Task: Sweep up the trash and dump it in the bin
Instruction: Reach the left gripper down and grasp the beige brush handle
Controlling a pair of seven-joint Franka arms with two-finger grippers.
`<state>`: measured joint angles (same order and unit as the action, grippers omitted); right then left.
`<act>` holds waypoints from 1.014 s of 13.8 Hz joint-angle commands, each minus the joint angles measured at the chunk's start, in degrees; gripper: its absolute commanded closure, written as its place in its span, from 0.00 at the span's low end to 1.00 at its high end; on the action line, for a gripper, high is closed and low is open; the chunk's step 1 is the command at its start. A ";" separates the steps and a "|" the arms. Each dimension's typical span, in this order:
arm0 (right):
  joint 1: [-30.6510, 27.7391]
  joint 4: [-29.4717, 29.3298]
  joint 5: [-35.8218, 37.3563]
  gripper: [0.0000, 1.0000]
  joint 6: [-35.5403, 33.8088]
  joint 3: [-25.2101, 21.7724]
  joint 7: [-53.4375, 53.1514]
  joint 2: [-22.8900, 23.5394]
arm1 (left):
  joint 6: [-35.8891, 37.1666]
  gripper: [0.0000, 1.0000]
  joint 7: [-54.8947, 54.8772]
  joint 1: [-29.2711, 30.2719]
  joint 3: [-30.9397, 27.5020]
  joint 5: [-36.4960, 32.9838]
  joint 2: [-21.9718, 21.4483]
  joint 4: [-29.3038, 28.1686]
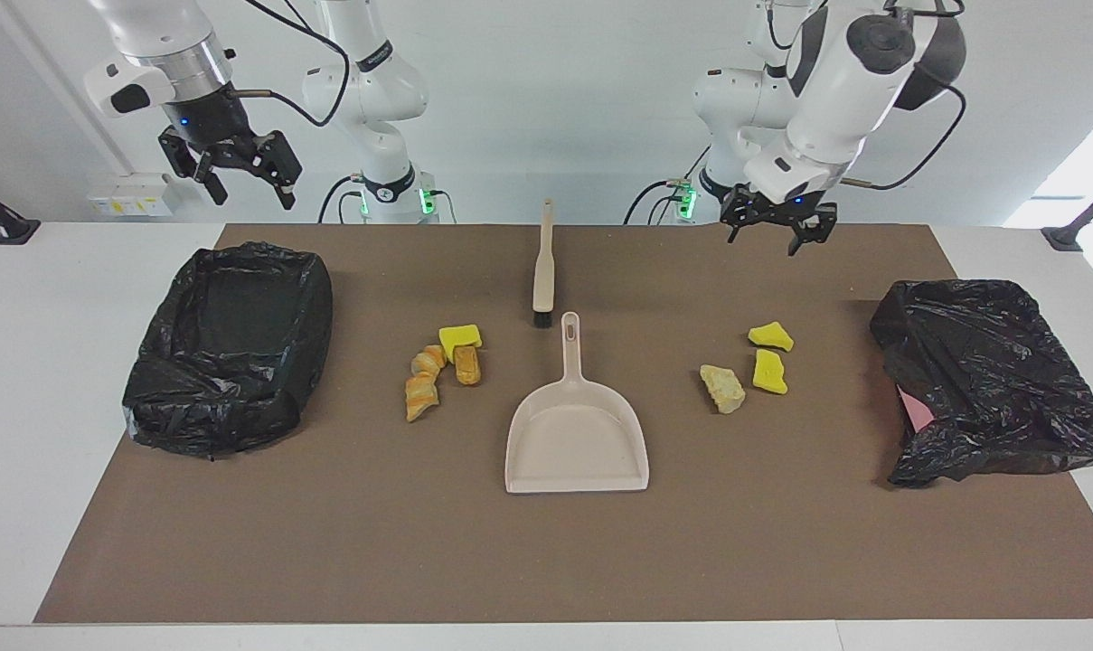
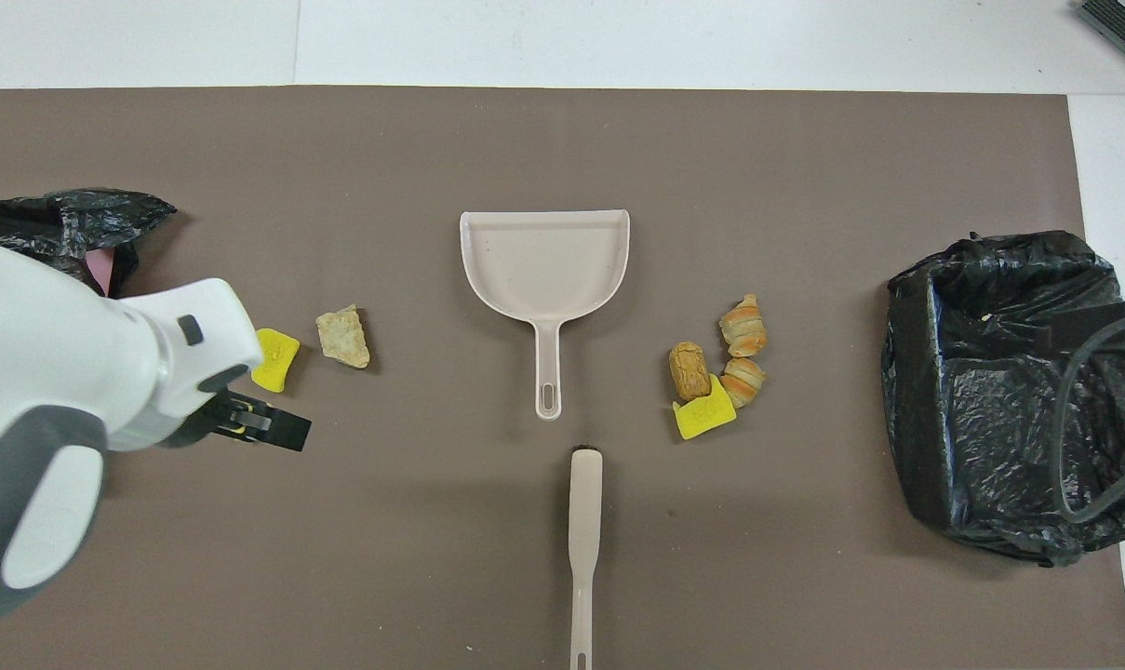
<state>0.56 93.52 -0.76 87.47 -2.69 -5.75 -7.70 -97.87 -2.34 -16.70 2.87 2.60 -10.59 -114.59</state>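
Note:
Trash lies in two groups on the brown mat. Toward the right arm's end are a yellow sponge piece (image 1: 460, 336) (image 2: 704, 416) and three bread chunks (image 1: 419, 396) (image 2: 743, 326). Toward the left arm's end are two yellow sponge pieces (image 1: 770, 336) (image 2: 276, 358) and a pale chunk (image 1: 722, 389) (image 2: 343, 337). A bin lined with a black bag (image 1: 230, 348) (image 2: 1009, 391) stands at the right arm's end. My right gripper (image 1: 239, 167) is open, raised over that bin's near edge. My left gripper (image 1: 778, 221) (image 2: 264, 426) is open, raised over the mat near the yellow pieces.
A beige dustpan (image 1: 575, 434) (image 2: 545, 261) lies mid-mat, its handle toward the robots. A beige brush (image 1: 543, 267) (image 2: 584, 521) lies just nearer to the robots. A crumpled black bag with something pink under it (image 1: 989, 380) (image 2: 60, 223) sits at the left arm's end.

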 commanded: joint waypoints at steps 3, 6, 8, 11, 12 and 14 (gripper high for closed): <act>-0.56 2.45 -0.12 0.00 -0.64 -0.04 0.47 -1.97 | -10.13 0.00 2.50 -9.21 -1.02 2.05 -4.09 -11.52; -0.56 2.72 -0.12 0.00 -0.63 -0.13 1.09 -2.14 | -16.18 0.00 13.37 -18.50 -1.02 2.76 -3.65 -15.82; -0.56 2.81 -0.12 0.00 -0.64 -0.13 1.09 -2.14 | -20.93 0.00 22.33 -25.45 -1.02 2.76 -2.26 -17.59; -0.65 2.81 -0.12 0.00 -0.64 -0.13 1.18 -2.14 | -30.25 0.00 35.35 -36.09 -1.02 2.76 1.17 -19.79; -0.56 2.81 -0.12 0.00 -0.64 -0.13 1.18 -2.14 | -31.93 0.00 38.26 -38.64 -1.11 2.76 2.75 -19.79; -0.65 2.81 -0.12 0.00 -0.64 -0.13 1.61 -2.14 | -35.44 0.00 41.00 -42.35 -1.02 2.76 5.30 -19.79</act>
<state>0.44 95.01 -0.76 87.42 -2.81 -5.53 -8.51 -129.62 36.29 -55.69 3.19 5.12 -7.35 -133.74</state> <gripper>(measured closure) 0.000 0.000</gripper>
